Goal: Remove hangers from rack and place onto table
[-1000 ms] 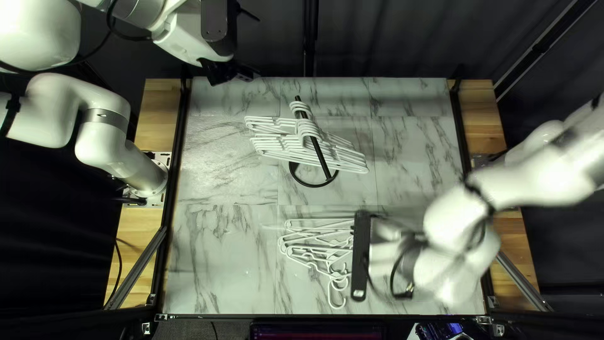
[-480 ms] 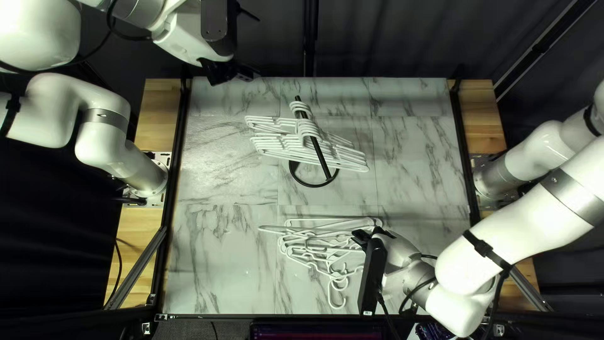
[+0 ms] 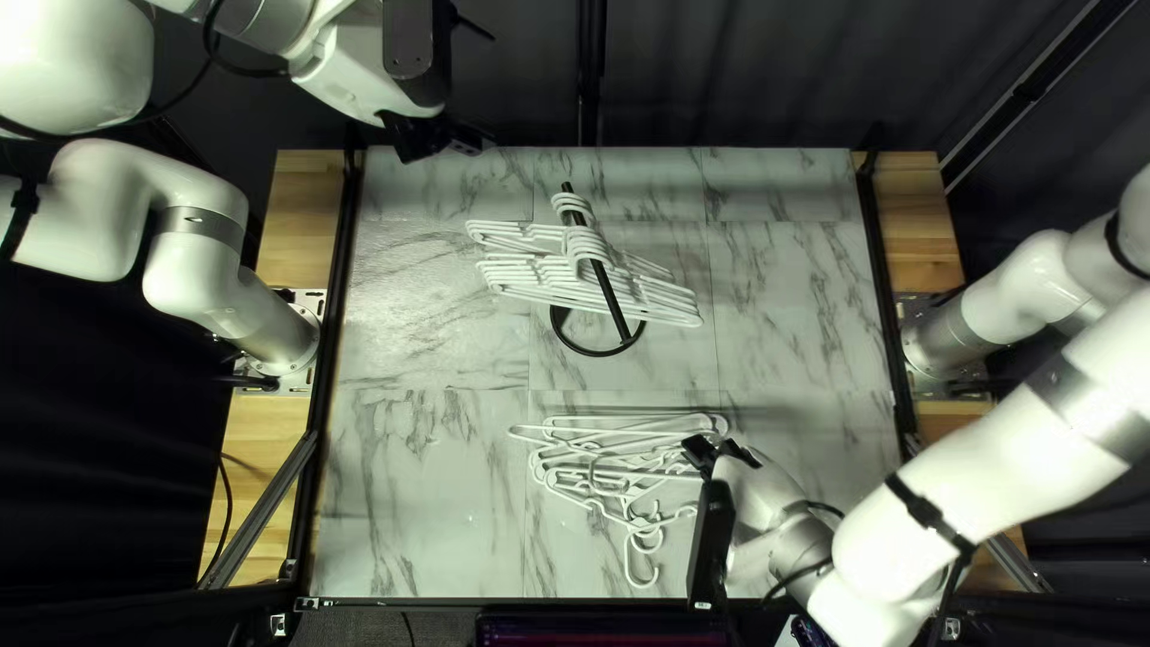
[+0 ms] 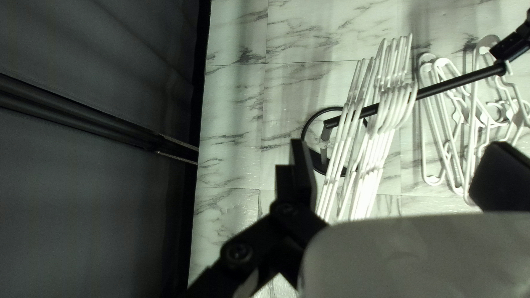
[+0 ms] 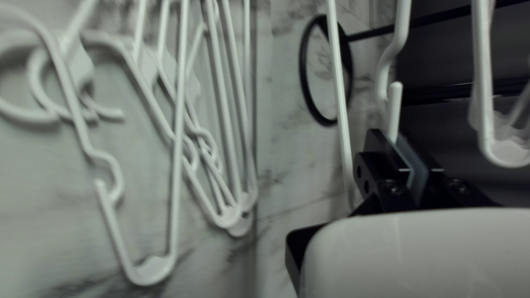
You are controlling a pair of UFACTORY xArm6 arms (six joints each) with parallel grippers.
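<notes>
A black rack with a slim rod and a round ring base (image 3: 611, 301) stands on the white, grey-veined marble-pattern counter (image 3: 419, 503), toward its middle. White plastic hangers (image 3: 545, 283) hang from the rod by their hooks, packed close together, with their bodies reaching out to both sides of it. Nearer the camera in the top left view, more white plastic hangers (image 3: 575, 479) lie on the counter in an overlapping pile, some of their hooks pointing toward the near edge. The right hand (image 3: 704, 448), black with two parallel fingers, is beside this pile, on the side toward its own base. In the right wrist view it is clenched on one white plastic hanger (image 5: 337, 83), with a part of the frame pinched between its fingers. In the top left view this hanger is over the pile; whether it touches the others, I cannot tell. The black left hand (image 3: 461, 138) is raised by the far edge, well apart from the pile. Its own wrist view shows it released, fingers spread wide with nothing gripped, and the loaded rack beyond them. A dark curtain (image 3: 767, 84) hangs behind the far edge.
</notes>
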